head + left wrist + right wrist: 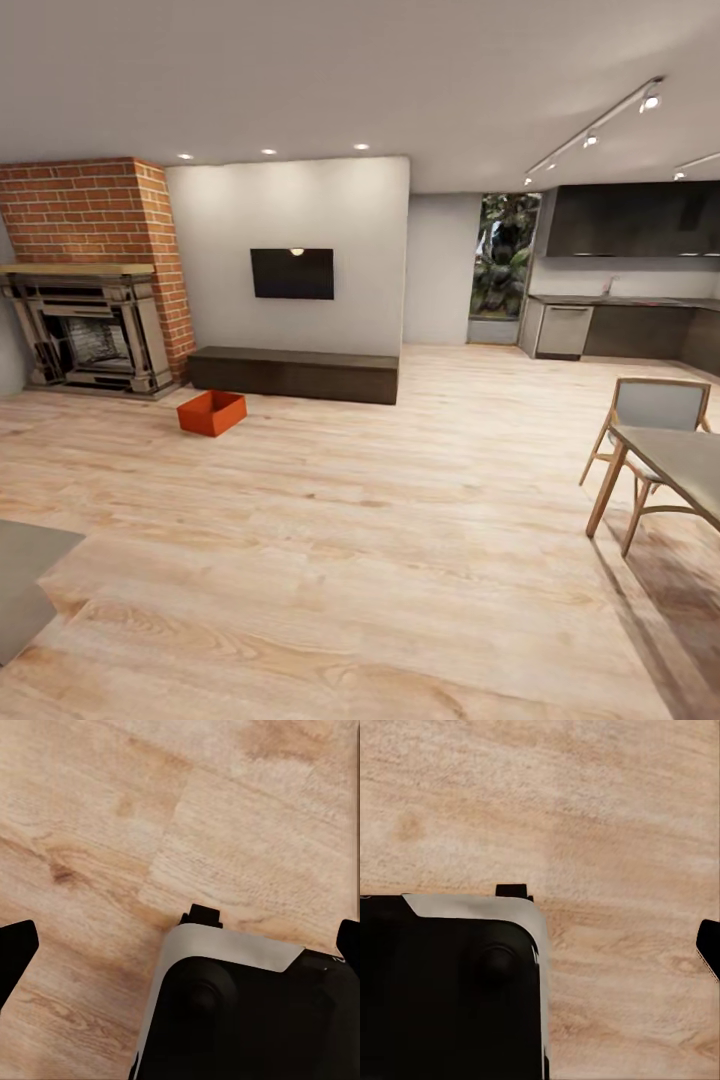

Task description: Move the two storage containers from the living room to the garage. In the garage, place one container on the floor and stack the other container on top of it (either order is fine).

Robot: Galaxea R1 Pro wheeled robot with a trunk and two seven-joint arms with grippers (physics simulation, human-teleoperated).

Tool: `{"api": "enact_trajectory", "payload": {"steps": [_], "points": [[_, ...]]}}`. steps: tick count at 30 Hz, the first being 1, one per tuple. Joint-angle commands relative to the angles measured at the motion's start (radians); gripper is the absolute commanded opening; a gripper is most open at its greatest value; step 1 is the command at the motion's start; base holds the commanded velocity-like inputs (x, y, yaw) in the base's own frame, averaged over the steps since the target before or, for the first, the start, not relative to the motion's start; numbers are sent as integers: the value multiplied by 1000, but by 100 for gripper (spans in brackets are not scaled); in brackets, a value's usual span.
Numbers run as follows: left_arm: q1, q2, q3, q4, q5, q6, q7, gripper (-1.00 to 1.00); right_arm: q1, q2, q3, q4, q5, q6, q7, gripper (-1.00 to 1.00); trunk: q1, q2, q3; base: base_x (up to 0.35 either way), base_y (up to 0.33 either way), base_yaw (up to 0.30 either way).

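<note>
While the head view looks across the living room, one orange-red container sits on the pale plank floor, just in front of the left end of a long dark bench under a black TV. Its top is open, and what shows of the inside looks bare. One brick fireplace stands left of the bench, near the container. At the right edge are one chair and the corner of one table, touching or nearly so. Dark kitchen cabinets line the far right wall, beside one window full of foliage. Several ceiling lights are lit

From the left wrist, the left gripper's two dark fingertips sit at opposite edges, spread wide with nothing between them, above planks and the robot's grey-and-black base

From the right wrist, one fingertip of the right gripper shows over planks beside the base; I cannot tell whether that gripper is open or closed
</note>
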Motion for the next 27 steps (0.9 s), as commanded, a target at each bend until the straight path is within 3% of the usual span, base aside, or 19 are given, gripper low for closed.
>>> {"api": "enact_trajectory", "payload": {"steps": [1, 27], "points": [[-1, 0, -9, 0, 9, -3, 2, 100, -1, 0, 8, 2, -7, -5, 0, 100, 1, -1, -1, 323, 0, 0], [-1, 0, -8, 0, 9, -1, 2, 100, -1, 1, 8, 2, -7, -6, 0, 100, 1, -1, -1, 323, 0, 0]]}}
